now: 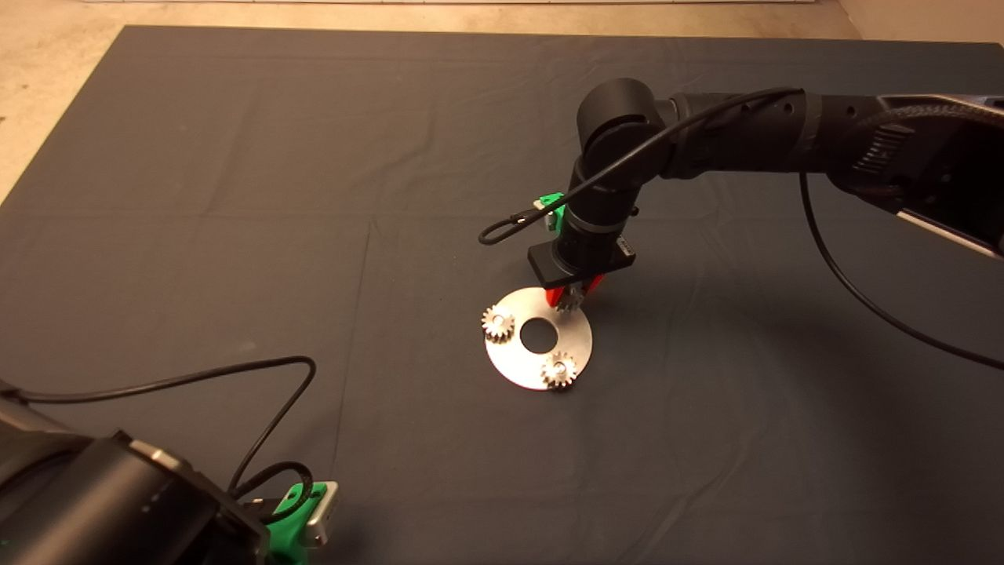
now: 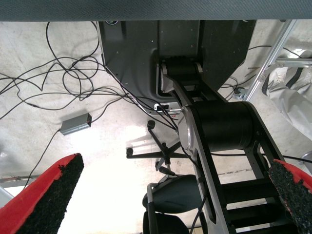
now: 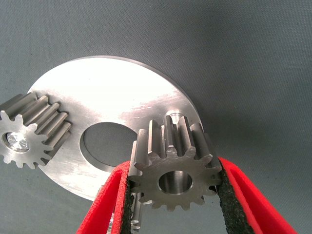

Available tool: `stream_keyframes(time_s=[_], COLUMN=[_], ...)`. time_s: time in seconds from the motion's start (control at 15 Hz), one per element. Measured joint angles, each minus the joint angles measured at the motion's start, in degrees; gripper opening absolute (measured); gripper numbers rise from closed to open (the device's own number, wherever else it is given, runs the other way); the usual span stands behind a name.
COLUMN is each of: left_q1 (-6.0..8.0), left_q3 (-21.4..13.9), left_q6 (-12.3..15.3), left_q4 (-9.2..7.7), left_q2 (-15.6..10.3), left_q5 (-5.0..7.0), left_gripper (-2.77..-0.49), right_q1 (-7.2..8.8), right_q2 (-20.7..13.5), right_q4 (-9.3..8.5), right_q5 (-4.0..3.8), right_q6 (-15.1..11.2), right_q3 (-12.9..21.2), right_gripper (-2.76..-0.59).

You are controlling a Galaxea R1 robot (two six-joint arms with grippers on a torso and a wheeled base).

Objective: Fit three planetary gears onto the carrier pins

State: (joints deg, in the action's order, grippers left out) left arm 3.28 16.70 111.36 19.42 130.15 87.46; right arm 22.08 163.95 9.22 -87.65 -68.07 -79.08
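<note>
Right gripper (image 3: 173, 204) fingers closed on third gear (image 3: 173, 170) above disc (image 3: 112, 105), left gripper (image 2: 170, 195) fingers wide open, parked

The right arm (image 1: 753, 133) is reaching in from the right edge of the head view, its wrist bending down at centre frame, and the right gripper (image 3: 175, 195) is pinching a gear between its red fingers (image 3: 105, 204). The left gripper (image 1: 302, 514) is sitting at the lower left edge, its fingers (image 2: 46, 197) spreading wide apart.

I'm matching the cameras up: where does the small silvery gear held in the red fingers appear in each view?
Head view: the small silvery toothed gear sits under the right gripper, over the far rim of the flat shiny metal disc.
Left wrist view: not in it.
Right wrist view: low centre, between the pads.
Shared landmark: the disc.
</note>
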Motion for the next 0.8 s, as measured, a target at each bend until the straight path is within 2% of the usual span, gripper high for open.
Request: stream_keyframes(time_s=[0.8], left_q1=[-0.01], left_q3=[0.00], left_q6=[-0.01], left_q4=[0.01], left_q2=[0.00], left_q5=[0.00], left_gripper=[-0.49], right_q1=[-0.02], right_q2=[-0.30], right_q4=[-0.13], right_q5=[0.33], right_q6=[-0.41], right_q3=[-1.13], right_gripper=[-2.32])
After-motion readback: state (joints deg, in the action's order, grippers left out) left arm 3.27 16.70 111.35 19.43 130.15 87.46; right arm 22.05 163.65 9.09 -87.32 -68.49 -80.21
